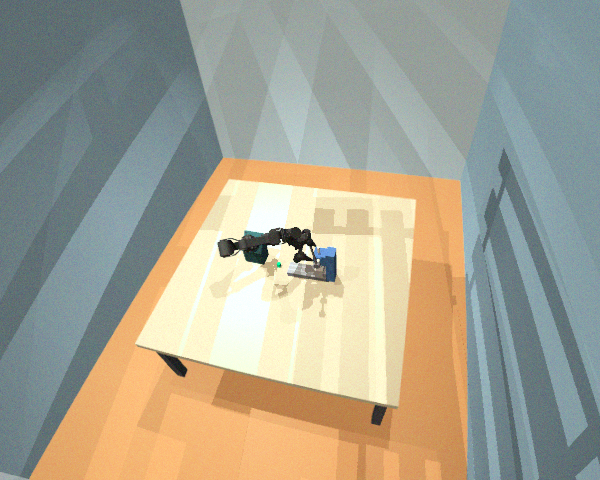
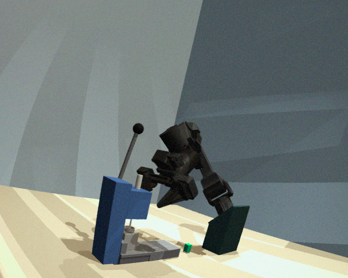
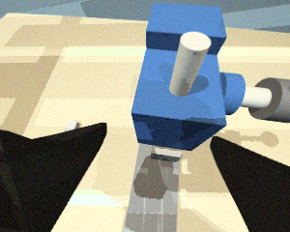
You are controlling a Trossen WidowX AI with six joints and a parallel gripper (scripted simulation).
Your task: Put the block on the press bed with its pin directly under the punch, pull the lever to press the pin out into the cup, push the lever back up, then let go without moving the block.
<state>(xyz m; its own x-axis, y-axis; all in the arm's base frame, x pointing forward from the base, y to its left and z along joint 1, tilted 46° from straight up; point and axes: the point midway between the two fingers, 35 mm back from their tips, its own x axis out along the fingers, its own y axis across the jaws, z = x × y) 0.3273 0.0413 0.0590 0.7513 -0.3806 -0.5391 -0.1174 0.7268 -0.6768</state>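
Note:
The blue press point(image 1: 331, 263) point(image 2: 109, 221) point(image 3: 179, 103) stands at the end of its grey bed point(image 2: 168, 249) point(image 3: 152, 219). The grey block point(image 2: 131, 239) point(image 3: 167, 154) sits on the bed beneath the press head, mostly hidden by it in the wrist view. A round collar point(image 2: 129, 229) tops the block, and the thin punch point(image 2: 130, 223) comes down at it. The pin and the cup cannot be made out. The lever point(image 2: 128, 155) stands up, leaning slightly, with a black ball point(image 2: 138, 128) on top. My gripper point(image 2: 154, 198) point(image 3: 159, 134) is open and empty, above the bed before the press head, clear of the block.
A small green cube point(image 1: 278, 264) point(image 2: 187, 247) lies on the table between the bed and the dark green arm pedestal point(image 1: 257, 254) point(image 2: 225, 234). The pale rod point(image 2: 138, 182) point(image 3: 189, 65) sticks up from the press head. The lever hub point(image 3: 273, 99) juts out at its right in the wrist view.

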